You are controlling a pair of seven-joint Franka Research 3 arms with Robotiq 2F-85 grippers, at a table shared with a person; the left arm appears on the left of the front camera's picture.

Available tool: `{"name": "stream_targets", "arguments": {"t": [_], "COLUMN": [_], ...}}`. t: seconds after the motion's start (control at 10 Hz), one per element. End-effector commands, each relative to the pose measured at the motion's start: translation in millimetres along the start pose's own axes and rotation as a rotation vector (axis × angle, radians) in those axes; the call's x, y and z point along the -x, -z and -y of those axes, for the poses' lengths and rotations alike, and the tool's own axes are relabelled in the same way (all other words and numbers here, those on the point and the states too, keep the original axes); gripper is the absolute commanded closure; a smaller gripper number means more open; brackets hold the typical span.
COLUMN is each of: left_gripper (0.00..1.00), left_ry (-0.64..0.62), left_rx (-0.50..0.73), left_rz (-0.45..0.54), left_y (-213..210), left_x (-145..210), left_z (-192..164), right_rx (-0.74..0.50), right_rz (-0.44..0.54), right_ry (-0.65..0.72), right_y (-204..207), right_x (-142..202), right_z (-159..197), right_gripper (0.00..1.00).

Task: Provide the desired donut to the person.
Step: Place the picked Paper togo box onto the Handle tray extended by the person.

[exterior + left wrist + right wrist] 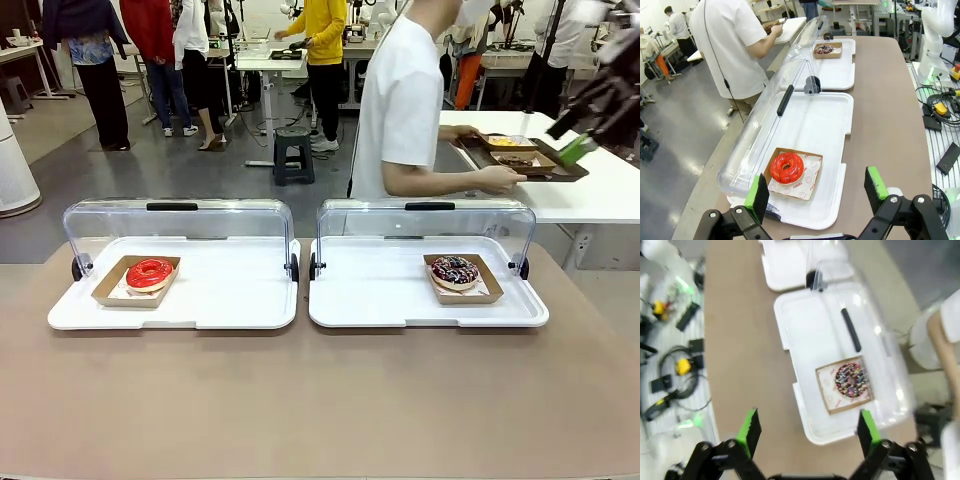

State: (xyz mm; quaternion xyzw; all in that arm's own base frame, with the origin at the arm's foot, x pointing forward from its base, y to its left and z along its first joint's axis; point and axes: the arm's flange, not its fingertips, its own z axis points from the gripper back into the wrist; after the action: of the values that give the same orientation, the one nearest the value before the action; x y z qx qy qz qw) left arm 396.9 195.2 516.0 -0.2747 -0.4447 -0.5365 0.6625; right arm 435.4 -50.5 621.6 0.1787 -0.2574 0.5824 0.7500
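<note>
Red-glazed donut (150, 272) in cardboard tray at left end of left white tray (200, 310), sprinkled chocolate donut (455, 270) at right end of right white tray (380, 305), both clear lids raised, person (400, 100) beyond counter's (320, 400) far edge turned sideways, left end effector (815, 192) spread wide off to the left of red donut, right end effector (805, 427) spread wide off to the right of chocolate donut

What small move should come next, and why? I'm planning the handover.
Probably wait: the person is turned to the side table, not pointing at the red donut or the chocolate donut. Both lids are up, and the left end effector and right end effector are open.
</note>
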Motion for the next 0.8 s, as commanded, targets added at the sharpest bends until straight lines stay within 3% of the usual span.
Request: {"name": "stream_targets", "arguments": {"t": [0.0,0.2,0.5,0.7], "left_gripper": [0.0,0.0,0.0,0.0], "left_ry": [0.004,0.004,0.004,0.004], "left_rx": [0.0,0.0,0.0,0.0], "left_rz": [0.001,0.001,0.001,0.001], "left_y": [-1.4,-1.4,-1.4,-1.4], "left_x": [-1.2,-1.2,-1.2,-1.2], "left_z": [1.3,1.3,1.3,1.3], "right_rx": [-0.057,-0.076,-0.105,-0.128], "right_rz": [0.243,0.487,0.612,0.641], "right_ry": [-0.071,-0.153,-0.114,-0.061], "right_y": [-2.7,-4.6,24.1,35.4], "right_x": [66.8,115.8,163.8,176.0], "right_z": [14.4,25.0,41.8,44.5], "right_gripper": [0.0,0.0,0.0,0.0]}}
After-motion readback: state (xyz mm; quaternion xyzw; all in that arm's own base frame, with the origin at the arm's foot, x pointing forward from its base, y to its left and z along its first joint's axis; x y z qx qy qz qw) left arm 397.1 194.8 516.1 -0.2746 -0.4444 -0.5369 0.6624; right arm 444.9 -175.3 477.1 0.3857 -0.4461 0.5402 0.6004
